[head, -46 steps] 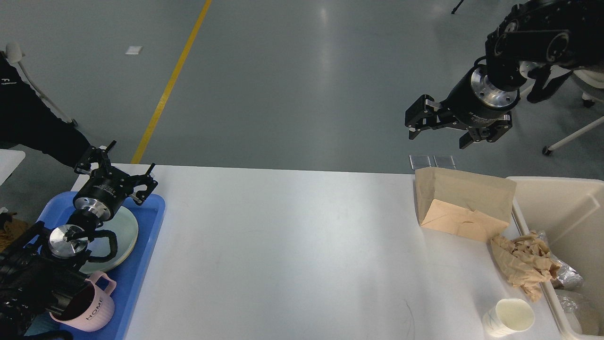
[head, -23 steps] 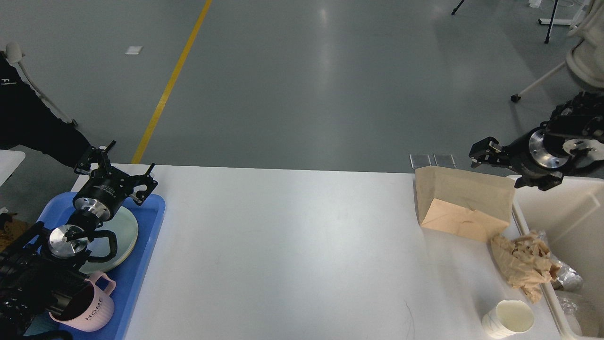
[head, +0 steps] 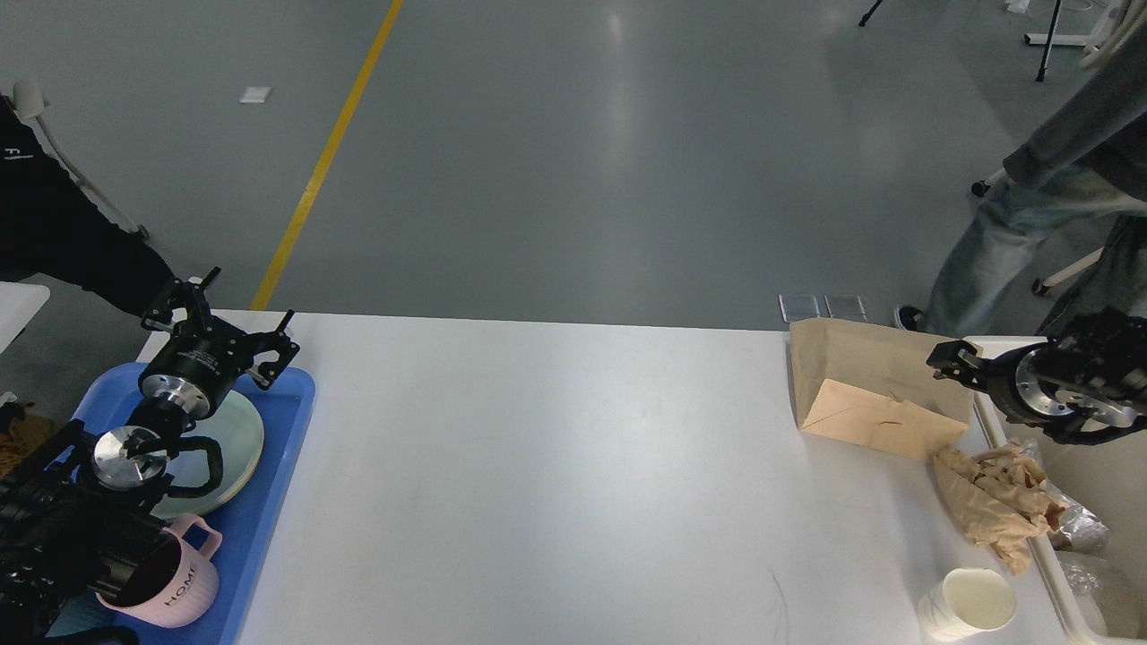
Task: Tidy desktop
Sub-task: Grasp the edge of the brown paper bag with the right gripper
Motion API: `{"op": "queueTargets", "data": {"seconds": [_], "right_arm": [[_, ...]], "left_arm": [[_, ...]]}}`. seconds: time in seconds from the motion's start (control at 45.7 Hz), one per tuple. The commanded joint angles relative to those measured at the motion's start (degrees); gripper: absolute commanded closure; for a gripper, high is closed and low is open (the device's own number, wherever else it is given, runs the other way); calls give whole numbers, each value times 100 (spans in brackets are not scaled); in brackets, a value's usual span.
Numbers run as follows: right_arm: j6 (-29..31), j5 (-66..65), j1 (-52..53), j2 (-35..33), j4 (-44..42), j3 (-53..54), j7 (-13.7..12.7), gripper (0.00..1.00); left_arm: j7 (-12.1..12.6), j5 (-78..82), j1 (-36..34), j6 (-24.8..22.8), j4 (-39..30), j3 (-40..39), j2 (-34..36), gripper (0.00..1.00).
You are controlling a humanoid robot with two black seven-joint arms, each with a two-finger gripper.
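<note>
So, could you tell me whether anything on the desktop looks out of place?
Yes: a crumpled brown paper wad hangs over the beige bin's rim instead of lying inside, and a brown paper bag lies tipped over on the desktop beside it.

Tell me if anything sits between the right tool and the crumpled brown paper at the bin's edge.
Nothing visible does. The right tool hangs over the brown paper bag, beyond the crumpled brown paper, which lies draped over the beige bin's rim on the desktop. Only open space separates them.
</note>
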Motion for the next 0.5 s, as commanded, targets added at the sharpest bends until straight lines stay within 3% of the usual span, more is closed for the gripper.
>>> {"op": "queueTargets", "data": {"seconds": [0.0, 0.482], "right_arm": [[-152, 1, -154, 86, -61, 15, -1, 0], [-292, 1, -207, 139, -61, 32, -1, 0]], "left_arm": [[0, 0, 0, 0, 0, -7, 0, 3], [0, 0, 0, 0, 0, -7, 0, 3]]}}
